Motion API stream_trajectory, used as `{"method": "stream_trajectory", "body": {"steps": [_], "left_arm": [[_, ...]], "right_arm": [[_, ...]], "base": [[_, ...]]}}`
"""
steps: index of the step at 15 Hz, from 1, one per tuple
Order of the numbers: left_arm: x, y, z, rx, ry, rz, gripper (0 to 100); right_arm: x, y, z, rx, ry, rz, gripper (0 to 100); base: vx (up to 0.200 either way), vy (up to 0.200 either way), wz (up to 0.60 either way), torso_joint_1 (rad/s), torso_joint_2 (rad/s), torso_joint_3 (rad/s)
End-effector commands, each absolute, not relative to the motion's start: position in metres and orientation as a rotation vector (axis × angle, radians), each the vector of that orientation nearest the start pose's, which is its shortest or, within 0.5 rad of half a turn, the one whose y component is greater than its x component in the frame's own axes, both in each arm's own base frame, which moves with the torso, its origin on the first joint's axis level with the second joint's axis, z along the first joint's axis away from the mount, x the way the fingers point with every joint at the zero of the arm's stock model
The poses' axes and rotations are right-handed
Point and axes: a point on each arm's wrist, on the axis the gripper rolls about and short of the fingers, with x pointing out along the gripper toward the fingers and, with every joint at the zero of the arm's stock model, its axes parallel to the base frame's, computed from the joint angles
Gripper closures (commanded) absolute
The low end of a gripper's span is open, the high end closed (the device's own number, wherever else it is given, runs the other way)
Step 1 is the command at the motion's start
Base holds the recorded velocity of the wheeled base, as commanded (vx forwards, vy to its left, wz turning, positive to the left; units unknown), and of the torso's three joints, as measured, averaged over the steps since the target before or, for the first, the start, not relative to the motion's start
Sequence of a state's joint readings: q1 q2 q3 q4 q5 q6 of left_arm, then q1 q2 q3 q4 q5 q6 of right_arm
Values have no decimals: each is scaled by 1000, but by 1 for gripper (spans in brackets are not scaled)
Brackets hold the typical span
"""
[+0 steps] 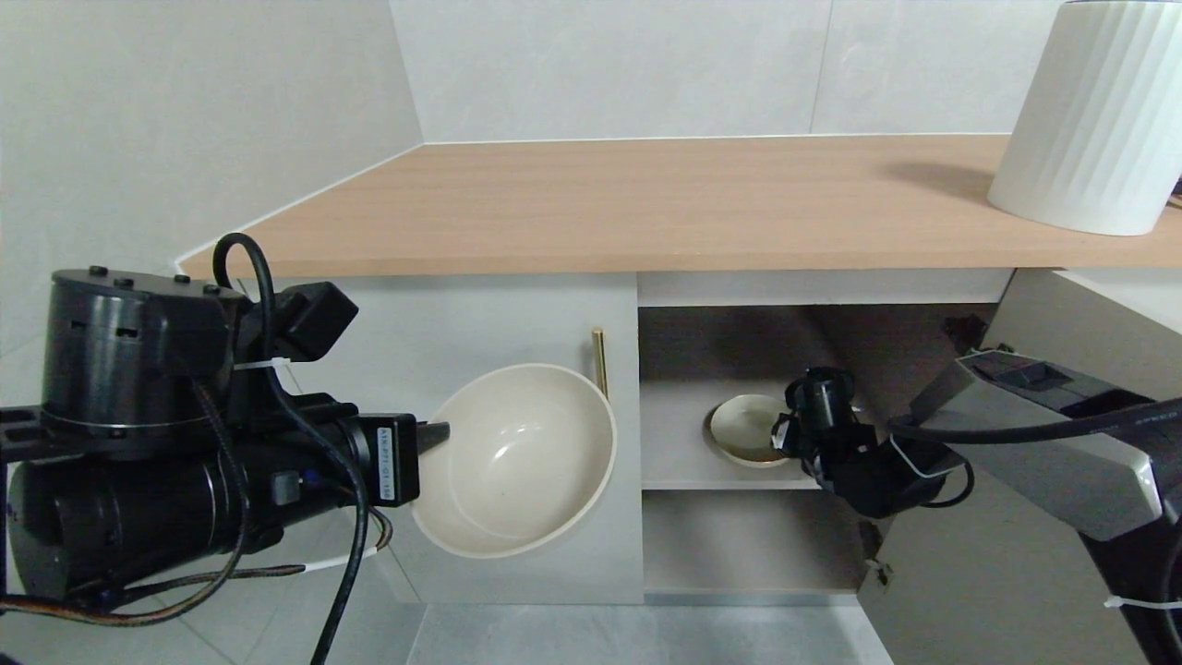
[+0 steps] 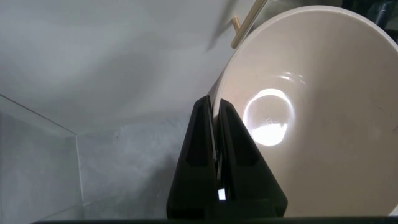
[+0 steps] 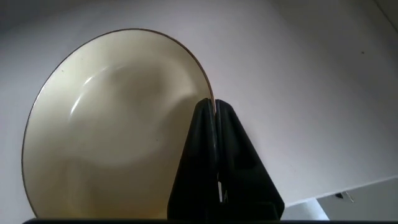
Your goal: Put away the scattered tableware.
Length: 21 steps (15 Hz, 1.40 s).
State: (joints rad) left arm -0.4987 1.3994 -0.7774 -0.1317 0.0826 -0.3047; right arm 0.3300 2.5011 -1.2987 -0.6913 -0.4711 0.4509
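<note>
Left tool point(image 1: 441, 432) clamps a bowl point(image 1: 526, 462) before the closed door point(image 1: 517, 314); right tool point(image 1: 783, 432) pinches a dish point(image 1: 743, 427) at the shelf point(image 1: 674, 453); pot point(image 1: 1090, 120) at surface's point(image 1: 646, 203) right edge.

Home kitchen: wooden countertop point(image 1: 646, 203), pale tiled wall point(image 1: 609, 65), white base cabinet point(image 1: 517, 314) with brass bar handle point(image 1: 598, 360), open compartment's shelf point(image 1: 674, 443), shallow bowl point(image 1: 746, 427) inside.

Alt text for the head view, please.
The left gripper holds a large cream bowl by its rim before a closed cabinet door; the right gripper grips a small bowl at the open cabinet's shelf. A white ribbed container sits on the countertop.
</note>
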Motion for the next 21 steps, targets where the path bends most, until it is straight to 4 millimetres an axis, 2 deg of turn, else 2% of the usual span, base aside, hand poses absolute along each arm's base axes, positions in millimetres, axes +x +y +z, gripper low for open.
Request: {"method": "stream_trajectory", "body": {"steps": [1, 2, 3, 7, 9, 11, 15, 19, 21], "left_arm": [[199, -106, 207, -154, 530, -331, 100], [199, -106, 207, -154, 530, -331, 100], [199, -106, 207, -154, 529, -331, 100], [199, -106, 207, -154, 530, -329, 100], [201, -107, 205, -150, 537, -327, 100], [208, -110, 199, -134, 549, -312, 100], [229, -120, 169, 39, 620, -224, 100], [241, -158, 132, 180, 635, -286, 100], [243, -177, 114, 244, 636, -273, 100]], "right_arm": [[442, 140, -6, 245, 424, -242, 100], [441, 139, -7, 243, 426, -243, 100], [442, 140, -6, 245, 424, -242, 0], [442, 140, -2, 250, 410, -243, 0], [434, 140, 14, 255, 395, -243, 0], [408, 148, 39, 247, 406, -192, 0], [332, 169, 104, 259, 494, 123, 0], [267, 172, 157, 218, 571, 339, 0], [239, 170, 171, 164, 627, 436, 0]], "base": [[0, 0, 0, 0, 0, 0], [0, 0, 0, 0, 0, 0], [0, 0, 0, 0, 0, 0], [0, 0, 0, 0, 0, 0], [0, 0, 0, 0, 0, 0], [0, 0, 0, 0, 0, 0], [0, 0, 0, 0, 0, 0], [0, 0, 0, 0, 0, 0], [0, 0, 0, 0, 0, 0]]}}
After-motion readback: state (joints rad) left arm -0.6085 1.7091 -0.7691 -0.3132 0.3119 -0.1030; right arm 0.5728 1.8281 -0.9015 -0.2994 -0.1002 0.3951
